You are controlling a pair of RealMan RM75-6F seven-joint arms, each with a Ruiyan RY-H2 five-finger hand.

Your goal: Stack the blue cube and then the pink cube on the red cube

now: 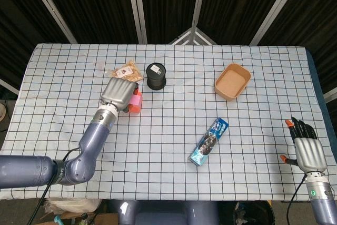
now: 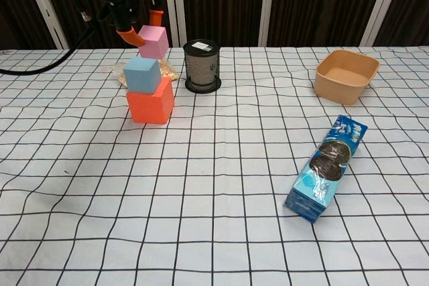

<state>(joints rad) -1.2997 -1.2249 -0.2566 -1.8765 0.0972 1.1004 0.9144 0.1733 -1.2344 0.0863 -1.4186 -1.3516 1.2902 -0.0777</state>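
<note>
Left hand (image 2: pixel 127 1) is pinching the pink cube (image 2: pixel 154 41) just above the blue cube (image 2: pixel 142 75). Blue cube is sitting on the red cube (image 2: pixel 151 107). Right hand (image 1: pixel 308 148) is resting empty, fingers apart.

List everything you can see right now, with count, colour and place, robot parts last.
red cube: 1, red-orange, on the table, left of centre
blue cube: 1, light blue, on the red cube
pink cube: 1, pink, held in the air above the stack
mesh cup: 1, black, behind the stack
snack bag: 1, tan, far left
bowl: 1, tan, far right
cookie pack: 1, blue, near right
left hand: grey, holds the pink cube
right hand: grey, near right edge, holding nothing
</note>
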